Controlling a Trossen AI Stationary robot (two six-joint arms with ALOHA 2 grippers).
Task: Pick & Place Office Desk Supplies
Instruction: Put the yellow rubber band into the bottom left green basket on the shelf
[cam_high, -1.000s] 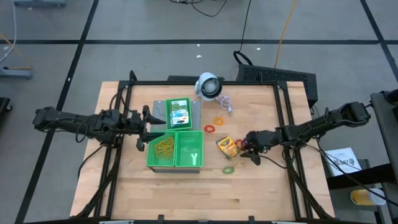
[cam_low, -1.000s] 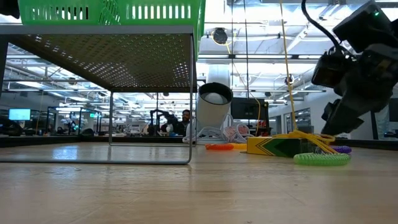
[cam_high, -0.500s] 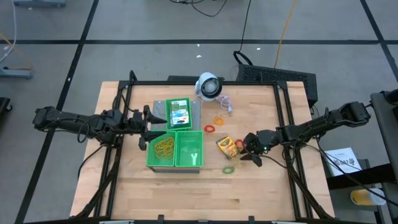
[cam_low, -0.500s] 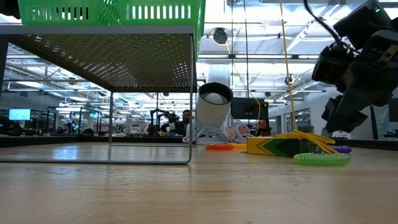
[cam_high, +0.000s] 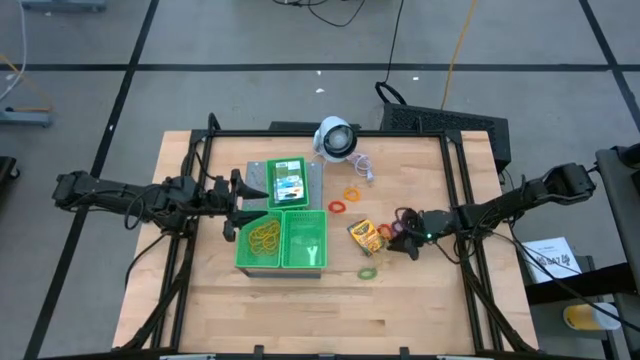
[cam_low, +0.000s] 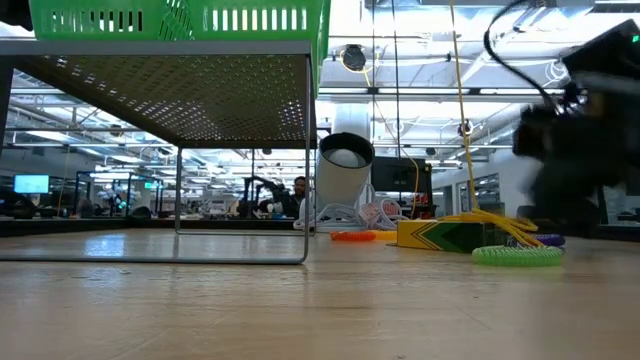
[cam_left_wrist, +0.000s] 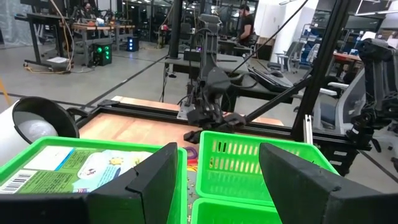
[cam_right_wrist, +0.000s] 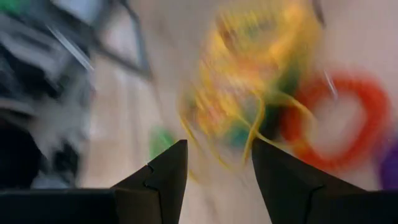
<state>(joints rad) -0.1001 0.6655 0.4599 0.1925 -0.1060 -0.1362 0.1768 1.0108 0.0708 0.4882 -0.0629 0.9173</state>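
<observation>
A wooden tabletop was seen from above, with both arms reaching in from its sides. The left claw was held just beside the green trays, its fingers spread apart with nothing between them. One flat green, white and blue package lay in the far tray, and a heap of tan-yellow rubber bands rested in the near left compartment. The right claw was placed low over the tabletop, just beside a crayon box lying on the bare wood; its fingers were parted, and no object was seen gripped between them, though a thin yellow band lay draped across that box in front of them. A red band lay close by the box. A green band rested nearer the front edge, and orange and red loops lay between the trays and the white round device.
</observation>
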